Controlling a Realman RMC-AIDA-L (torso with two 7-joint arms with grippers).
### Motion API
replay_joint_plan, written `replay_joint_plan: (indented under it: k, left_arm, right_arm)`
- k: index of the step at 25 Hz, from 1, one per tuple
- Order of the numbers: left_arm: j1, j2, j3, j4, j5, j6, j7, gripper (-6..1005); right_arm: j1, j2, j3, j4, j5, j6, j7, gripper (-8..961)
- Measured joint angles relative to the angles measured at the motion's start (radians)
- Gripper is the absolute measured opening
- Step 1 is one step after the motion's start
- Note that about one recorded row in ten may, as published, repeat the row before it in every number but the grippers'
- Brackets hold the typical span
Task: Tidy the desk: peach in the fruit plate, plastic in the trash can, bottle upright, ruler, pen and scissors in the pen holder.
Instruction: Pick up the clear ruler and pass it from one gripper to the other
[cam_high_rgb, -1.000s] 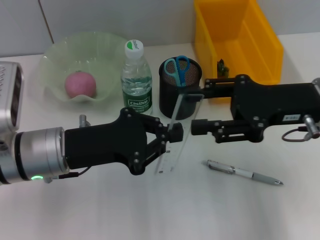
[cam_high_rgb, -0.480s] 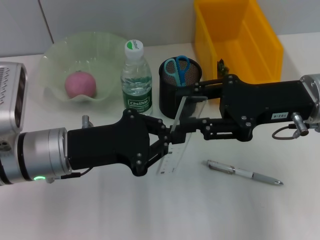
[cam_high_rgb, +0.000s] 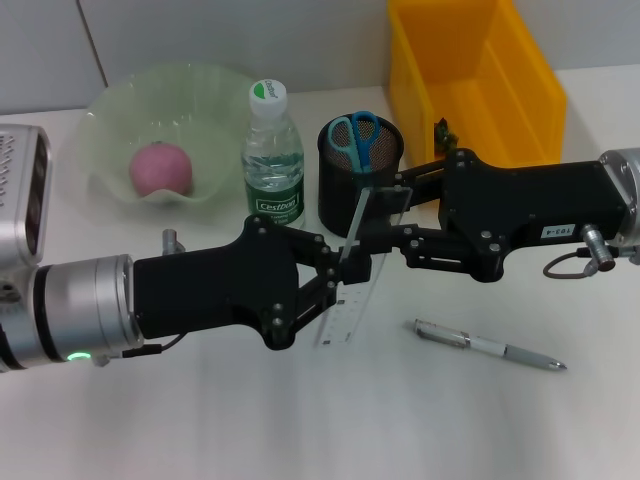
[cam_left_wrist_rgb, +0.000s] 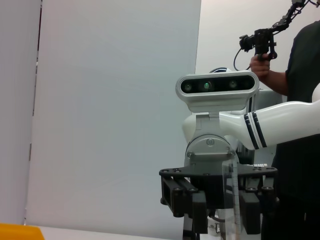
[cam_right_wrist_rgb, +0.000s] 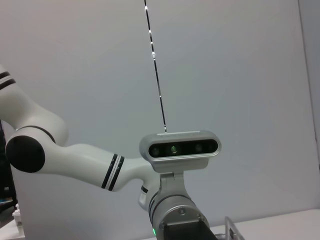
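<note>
White worktop (cam_high_rgb: 200, 420). Yellow trash can (cam_high_rgb: 478, 75) at the back; peach (cam_high_rgb: 160, 168) in fruit plate (cam_high_rgb: 110, 125); bottle (cam_high_rgb: 271, 155) upright. Scissors (cam_high_rgb: 357, 138) in pen holder (cam_high_rgb: 352, 190). Left hand (cam_high_rgb: 335, 275) clamps and right hand (cam_high_rgb: 375, 225) is closing on the clear ruler (cam_high_rgb: 350, 290), tilted above worktop. Pen (cam_high_rgb: 490, 346) lies loose.

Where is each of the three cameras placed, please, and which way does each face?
Head view: on the robot's head, looking down at the desk; both arms show, left gripper and right gripper meeting at the ruler.
Left wrist view: on the left wrist, facing level across at the right gripper and its camera.
Right wrist view: on the right wrist, facing back at the left arm and its camera.
Shared: the wrist views face each other; the ruler shows in head and left wrist views.
</note>
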Motion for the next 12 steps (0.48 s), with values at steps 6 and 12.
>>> replay_joint_plan:
  k: [6, 12]
  left_arm:
    - [-0.003, -0.002, 0.001, 0.0, 0.001, -0.002, 0.0, 22]
    - [-0.006, -0.004, 0.002, -0.007, 0.001, -0.003, 0.009, 22]
  right_arm:
    - [0.003, 0.0, 0.0, 0.0, -0.001, 0.0, -0.003, 269]
    - [0.005, 0.001, 0.0, 0.0, -0.001, -0.001, -0.008, 153]
